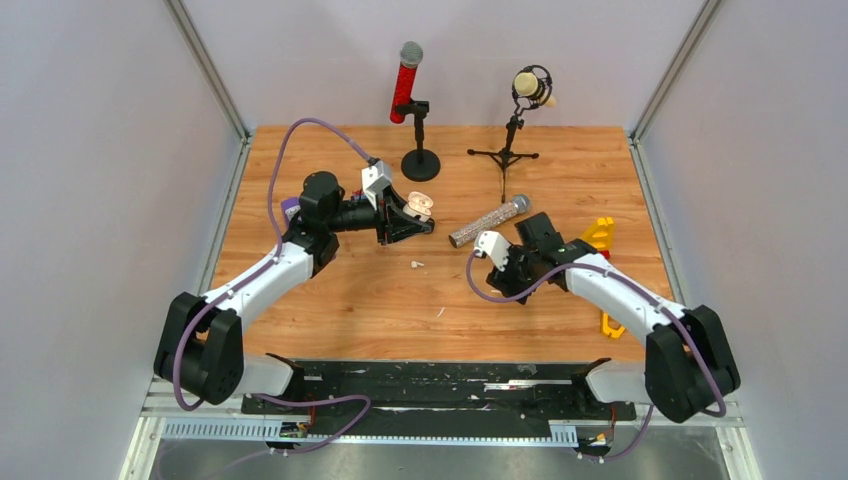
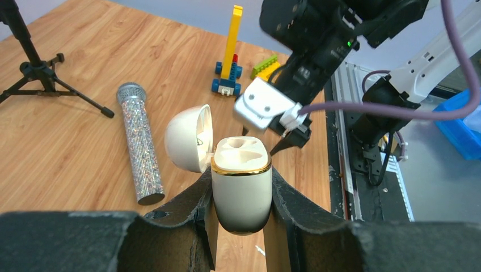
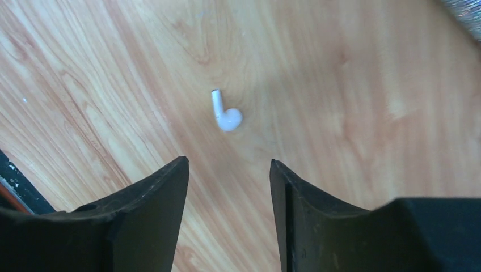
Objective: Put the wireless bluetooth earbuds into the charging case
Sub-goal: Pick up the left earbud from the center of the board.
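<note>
The left gripper (image 2: 241, 190) is clamped on a cream, pebble-shaped charging case with a gold rim (image 2: 241, 195), one finger pressed to each side of its body. In the left wrist view the case's long axis runs straight out from the fingers, its open mouth facing away from the wrist and its round lid swung back to one side on the hinge. That view alone shows the moulded sockets inside. In the top view the case hangs above the wooden table (image 1: 380, 300), just left of the handle end of the silver glitter-covered microphone (image 1: 487, 220) that lies on its side. A small white earbud with a short stem (image 3: 227, 113) lies flat on the wood, on the near side of that handle end and apart from it. Only the right wrist view shows its pose: the rounded head nearest the fingers, the stem pointing away. The right gripper (image 3: 228, 170) is spread wide, holding nothing, the earbud just beyond its tips.
</note>
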